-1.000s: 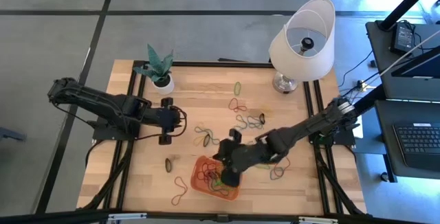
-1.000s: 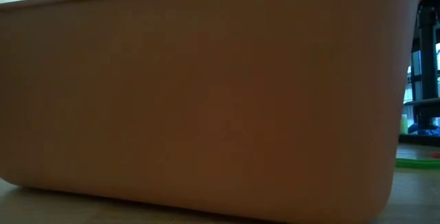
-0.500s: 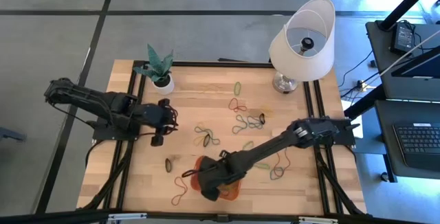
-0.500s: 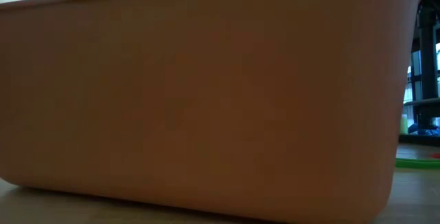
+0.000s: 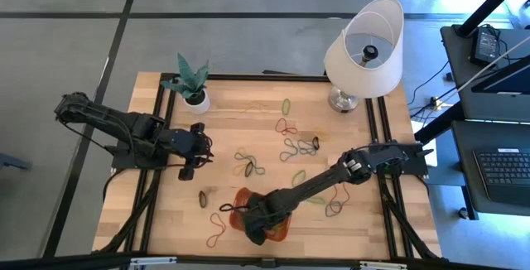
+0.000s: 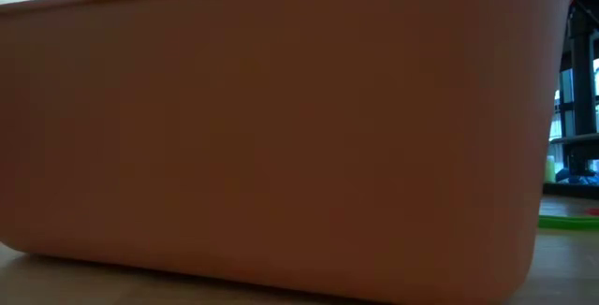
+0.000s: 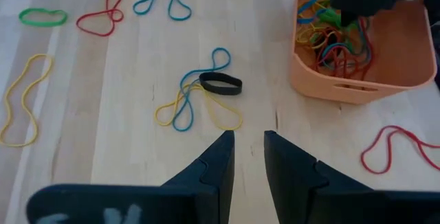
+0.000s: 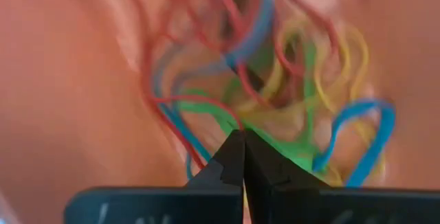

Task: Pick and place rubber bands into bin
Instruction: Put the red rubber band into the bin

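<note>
A heap of rubber bands already fills the bin, where the right gripper dips with fingers pressed together, maybe pinching one, while many lie loose toward twelve o'clock and the left gripper waits slightly parted.

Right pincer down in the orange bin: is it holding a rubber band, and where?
Cannot tell. The right pincer is shut, tips together above the rubber bands in the bin; no band shows clearly between them. The left pincer holds nothing.

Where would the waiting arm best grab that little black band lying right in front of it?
Probably from straight above, the left gripper pinching across the black band, one finger inside its loop. It lies flat on the table over yellow and blue bands, so those may lift too.
</note>
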